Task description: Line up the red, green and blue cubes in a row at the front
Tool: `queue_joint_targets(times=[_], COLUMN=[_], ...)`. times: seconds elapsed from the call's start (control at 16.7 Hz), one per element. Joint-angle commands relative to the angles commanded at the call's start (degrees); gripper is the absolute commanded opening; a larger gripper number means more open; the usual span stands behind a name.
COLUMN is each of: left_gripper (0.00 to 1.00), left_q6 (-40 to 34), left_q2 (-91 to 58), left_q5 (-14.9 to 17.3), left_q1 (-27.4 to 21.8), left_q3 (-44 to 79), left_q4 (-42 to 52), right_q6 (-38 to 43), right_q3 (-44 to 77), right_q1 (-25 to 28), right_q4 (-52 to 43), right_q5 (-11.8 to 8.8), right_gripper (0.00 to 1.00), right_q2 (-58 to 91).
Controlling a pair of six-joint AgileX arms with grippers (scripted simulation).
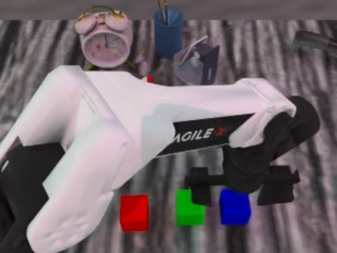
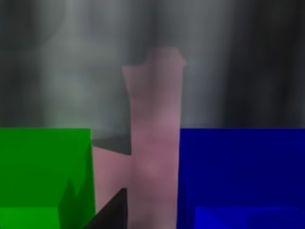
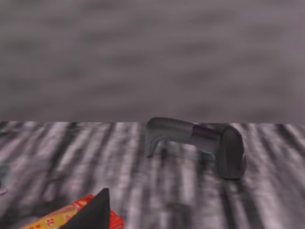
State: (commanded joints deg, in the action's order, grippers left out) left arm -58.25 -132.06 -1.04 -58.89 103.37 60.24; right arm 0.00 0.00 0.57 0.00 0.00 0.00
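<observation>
Three cubes sit in a row at the table's front: the green cube in the middle, the red cube apart on its left, the blue cube just beside it on its right. Above the blue cube hangs the left gripper, fingers spread wide and holding nothing. Whether the right gripper's fingers are apart or together, I cannot tell.
</observation>
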Motion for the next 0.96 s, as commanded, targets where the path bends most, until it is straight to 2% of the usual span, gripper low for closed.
queue_joint_targets(times=[0.48, 0.96], left_gripper=[1.0, 1.0], left_q6=[-0.1, -0.3], left_q2=[0.2, 2.8], left_q5=[0.0, 0.0], left_q1=[0.1, 1.0], left_q3=[1.0, 11.2], left_q4=[1.0, 14.1], right_q6=[0.0, 0.0], right_q3=[0.0, 0.0], right_q1=[0.0, 0.0], right_q4=[0.0, 0.0], right_q5=[0.0, 0.0], right_gripper=[1.0, 1.0], right_q2=[0.0, 0.0])
